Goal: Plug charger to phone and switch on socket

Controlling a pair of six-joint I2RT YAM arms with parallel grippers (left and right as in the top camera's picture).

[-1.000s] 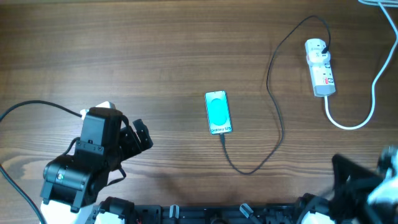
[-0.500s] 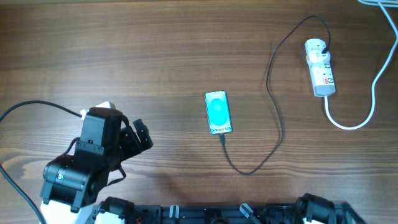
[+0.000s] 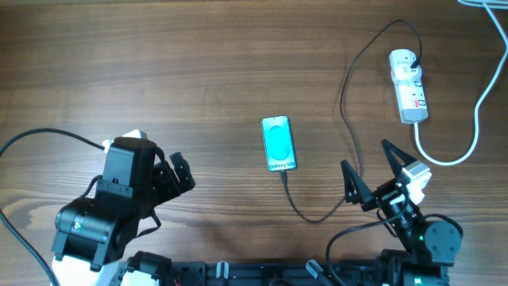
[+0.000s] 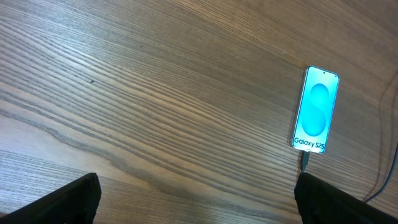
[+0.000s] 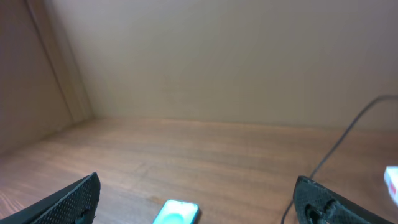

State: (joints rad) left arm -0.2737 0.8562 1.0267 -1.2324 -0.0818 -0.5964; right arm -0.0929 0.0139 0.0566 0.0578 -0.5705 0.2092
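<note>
The phone [image 3: 279,144] lies mid-table with its cyan screen up; it also shows as the phone [image 4: 316,109] and the phone [image 5: 177,213]. The charger [image 3: 349,135] is a thin black cable that loops from the socket [image 3: 407,86] down to the phone's lower end, where its tip [image 4: 305,160] meets the edge. My left gripper [image 3: 178,173] is open and empty, well left of the phone. My right gripper [image 3: 371,168] is open and empty, tilted up, right of the cable loop. The fingers [image 5: 329,202] frame the phone from afar.
A thicker white cord [image 3: 476,119] curves from the socket's near end up to the far right corner. A black cable [image 3: 48,135] of the left arm arcs over the table at the left. The arm bases line the front edge.
The right arm was at the lower right corner, left the overhead view, and now stands right of the cable loop with its fingers spread wide. The left arm, phone and cable have not moved.
</note>
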